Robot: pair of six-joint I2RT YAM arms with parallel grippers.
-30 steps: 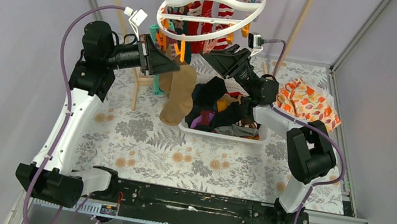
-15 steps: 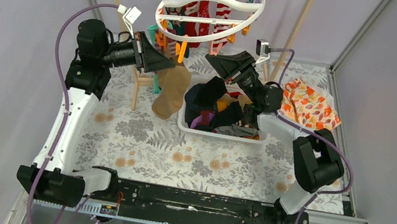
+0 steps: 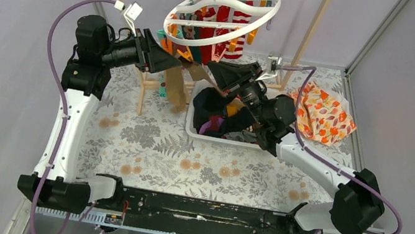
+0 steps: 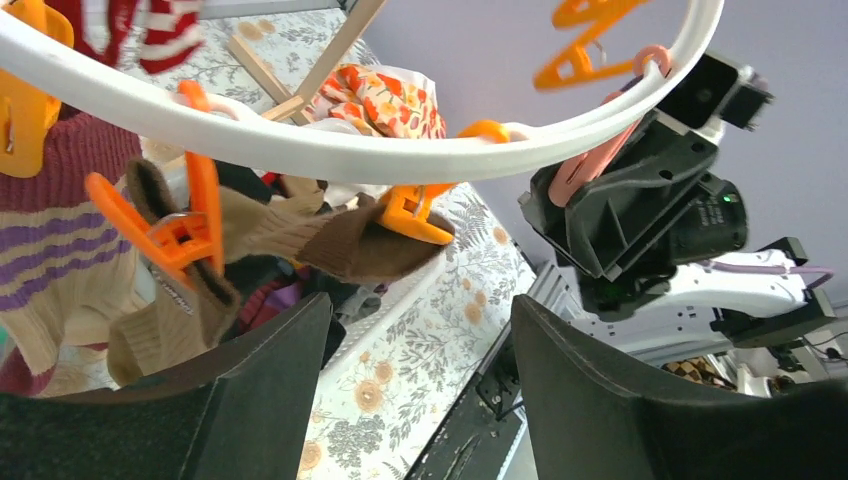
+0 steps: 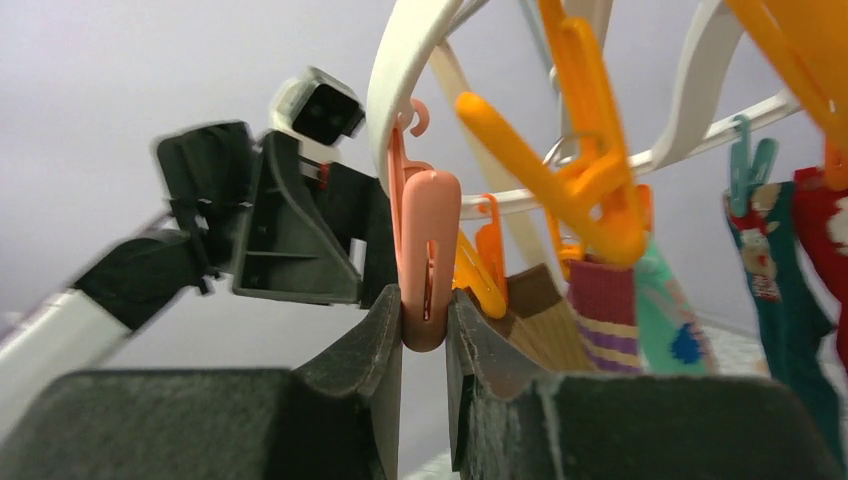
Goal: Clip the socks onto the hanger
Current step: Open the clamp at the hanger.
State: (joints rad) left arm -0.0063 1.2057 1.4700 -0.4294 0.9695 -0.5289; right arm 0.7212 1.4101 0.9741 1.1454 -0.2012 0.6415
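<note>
The white ring hanger (image 3: 226, 0) hangs at the top centre, with several socks (image 3: 222, 28) clipped under it. A tan sock (image 3: 176, 86) with a brown cuff (image 4: 355, 245) hangs from an orange clip (image 4: 412, 213) on the ring (image 4: 330, 150). My left gripper (image 3: 176, 62) is just left of that sock, its jaws wide open and empty (image 4: 420, 310). My right gripper (image 3: 214, 68) is shut on a pink clip (image 5: 425, 255) hanging from the ring (image 5: 390, 90), its jaws pinching the clip's lower end (image 5: 425, 320). Maroon striped (image 5: 605, 300) and teal socks (image 5: 670, 325) hang beside it.
A white basket (image 3: 190, 128) holding a heap of mixed socks (image 3: 227, 117) stands under the hanger. An orange-and-white patterned cloth (image 3: 322, 113) lies at the right. Wooden poles (image 3: 309, 32) rise behind, and a small wooden stand (image 3: 146, 85) is under the left arm.
My left gripper has opened and let go of the tan sock, which now hangs from the orange clip. My right gripper closed on the pink clip. The hanger swung slightly.
</note>
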